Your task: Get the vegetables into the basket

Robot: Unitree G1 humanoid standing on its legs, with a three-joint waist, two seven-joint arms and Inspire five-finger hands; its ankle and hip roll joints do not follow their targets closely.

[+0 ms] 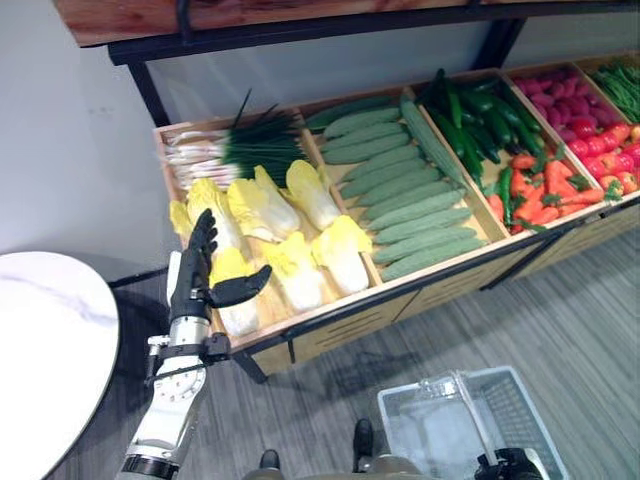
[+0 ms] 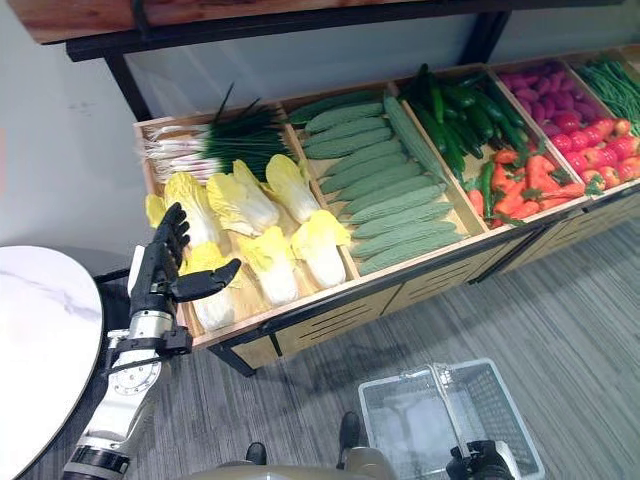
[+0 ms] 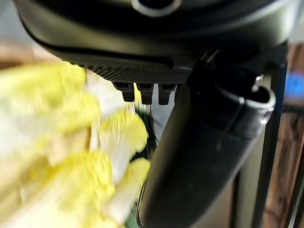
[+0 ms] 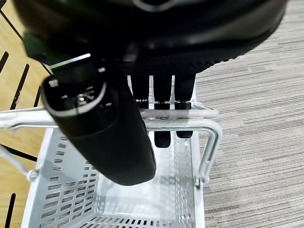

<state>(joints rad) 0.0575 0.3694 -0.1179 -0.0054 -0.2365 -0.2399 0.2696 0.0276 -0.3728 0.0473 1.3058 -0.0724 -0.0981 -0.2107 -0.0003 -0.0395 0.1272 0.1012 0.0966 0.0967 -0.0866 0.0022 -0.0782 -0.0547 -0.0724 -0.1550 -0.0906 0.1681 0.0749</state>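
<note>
Vegetables fill a long wooden produce stand [image 1: 330, 325] of slanted crates on a dark metal frame, standing on grey striped flooring [image 1: 560, 320] against a pale wall, with a wooden shelf [image 1: 250, 15] above it. Taking the stand as the landmark: its leftmost crate holds pale yellow napa cabbages [image 1: 300, 235] in front and a bunch of green onions [image 1: 235, 148] with white stalks and dark green tops at the back. The next crate along holds long ridged green cucumbers [image 1: 400, 190] laid in rows. Further right lie darker green cucumbers [image 1: 475, 120], orange-red peppers or carrots [image 1: 540, 195], then red tomatoes [image 1: 605, 150] and purplish roots [image 1: 560, 95]. At the far right end a few green beans [image 1: 620, 85] show.

A round white marble-topped table [image 1: 40, 350] sits just off the stand's left end, on the near side.

The left hand [image 1: 200, 275] is raised at the front left corner of the stand, over the nearest cabbages, fingers straight and thumb spread wide, holding nothing.

The basket [image 1: 470, 420], a pale wire-and-mesh shopping basket with nothing in it, hangs above the floor in front of the stand's middle. The right hand [image 4: 142, 109] has its fingers curled over the basket's metal handle [image 4: 190, 126].
</note>
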